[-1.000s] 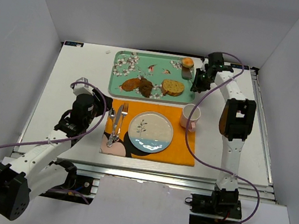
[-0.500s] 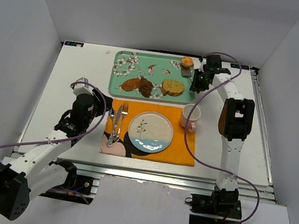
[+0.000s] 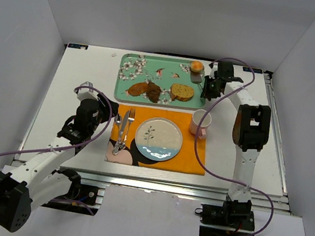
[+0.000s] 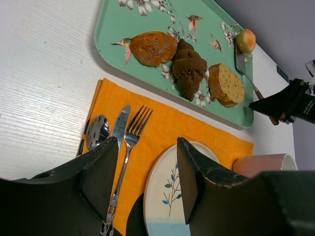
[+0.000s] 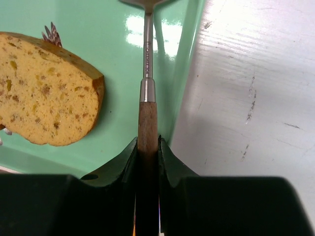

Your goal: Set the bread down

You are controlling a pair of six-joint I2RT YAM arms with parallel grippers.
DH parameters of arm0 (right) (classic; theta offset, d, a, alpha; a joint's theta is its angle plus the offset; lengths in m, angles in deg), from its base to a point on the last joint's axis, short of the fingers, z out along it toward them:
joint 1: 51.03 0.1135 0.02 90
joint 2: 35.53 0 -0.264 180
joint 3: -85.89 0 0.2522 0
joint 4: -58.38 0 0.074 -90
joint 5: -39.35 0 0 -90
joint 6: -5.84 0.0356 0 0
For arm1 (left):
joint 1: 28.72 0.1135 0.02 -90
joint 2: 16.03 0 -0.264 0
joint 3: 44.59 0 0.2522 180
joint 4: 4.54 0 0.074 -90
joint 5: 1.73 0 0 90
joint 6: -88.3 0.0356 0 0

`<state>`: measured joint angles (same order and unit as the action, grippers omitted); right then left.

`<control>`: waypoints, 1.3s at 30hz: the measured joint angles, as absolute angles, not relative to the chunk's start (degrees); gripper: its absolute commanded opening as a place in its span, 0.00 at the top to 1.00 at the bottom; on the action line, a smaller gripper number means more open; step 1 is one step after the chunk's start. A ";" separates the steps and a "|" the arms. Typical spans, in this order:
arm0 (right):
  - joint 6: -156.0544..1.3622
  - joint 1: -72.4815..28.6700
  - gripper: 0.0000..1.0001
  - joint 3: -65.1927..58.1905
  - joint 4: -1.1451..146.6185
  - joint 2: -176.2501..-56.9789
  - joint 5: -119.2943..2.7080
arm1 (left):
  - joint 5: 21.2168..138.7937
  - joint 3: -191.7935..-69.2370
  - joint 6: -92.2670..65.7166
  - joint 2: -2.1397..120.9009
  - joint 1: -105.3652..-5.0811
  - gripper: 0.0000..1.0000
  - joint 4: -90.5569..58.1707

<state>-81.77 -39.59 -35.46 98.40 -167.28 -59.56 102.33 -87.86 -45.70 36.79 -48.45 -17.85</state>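
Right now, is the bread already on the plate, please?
No, the bread sits on the right part of the tray, and the plate is bare.

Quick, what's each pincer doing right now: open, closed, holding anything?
Left pincer: open, empty.
Right pincer: closed on the spatula.

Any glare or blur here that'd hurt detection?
Right wrist: white glare patches on the tray by the spatula shaft; bread slice sharp. Left wrist: left end effector looms dark and soft-edged in the foreground, bun small but clear. Top external: even light, faint shadows.
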 measured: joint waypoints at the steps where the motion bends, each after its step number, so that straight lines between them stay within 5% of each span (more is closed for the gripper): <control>1: -81.88 -39.59 1.00 -34.85 97.99 -166.90 -59.56 | 102.33 -87.86 -45.70 36.79 -48.45 0.39 -17.85; 26: -90.29 -39.61 1.00 -26.30 89.09 -155.56 -60.15 | 102.29 -87.86 -45.92 36.27 -48.45 0.39 -17.78; 39: -95.19 -37.16 1.00 -15.79 92.20 -136.41 -68.10 | 101.74 -87.84 -45.90 36.27 -48.45 0.39 -16.17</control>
<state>-95.19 -37.16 -15.79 92.20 -136.41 -68.10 101.74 -87.84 -45.90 36.27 -48.45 -16.17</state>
